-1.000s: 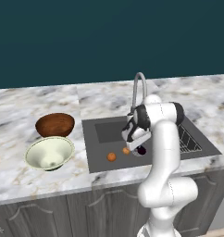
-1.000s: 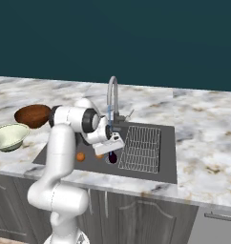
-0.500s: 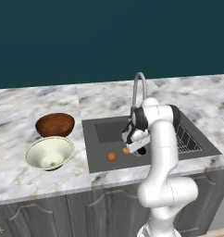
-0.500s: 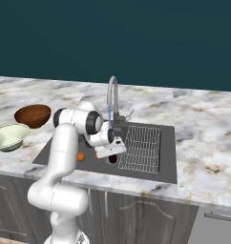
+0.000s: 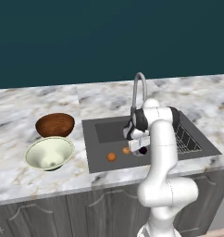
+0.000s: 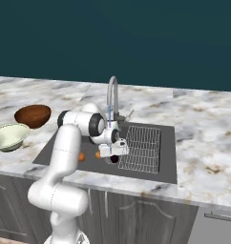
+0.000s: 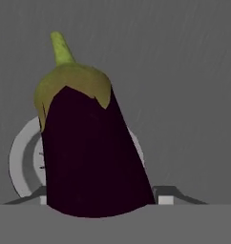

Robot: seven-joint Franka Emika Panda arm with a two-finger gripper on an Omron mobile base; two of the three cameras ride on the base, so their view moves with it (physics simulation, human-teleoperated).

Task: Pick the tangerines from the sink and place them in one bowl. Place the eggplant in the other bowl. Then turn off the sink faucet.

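Gripper: the gripper (image 5: 142, 150) hangs low inside the sink (image 5: 101, 132), straight over the eggplant (image 7: 91, 152); whether its fingers are spread or already pinching I cannot tell, since the fruit hides them in the hand view.
Eggplant: lies over the round drain (image 7: 24, 159), stem end pointing away from the hand, dark body close under the camera.
Tangerines: two tangerines (image 5: 112, 157) sit on the sink floor just beside the gripper, apart from the eggplant.
Bowls: the reddish-brown bowl (image 5: 55, 125) and the pale bowl (image 5: 49, 153) stand on the worktop (image 5: 21, 104), well apart from the sink.
Advice: grip across the thick middle, lift straight up clear of the sink wall and faucet (image 5: 139, 88), then swing toward the reddish-brown bowl.
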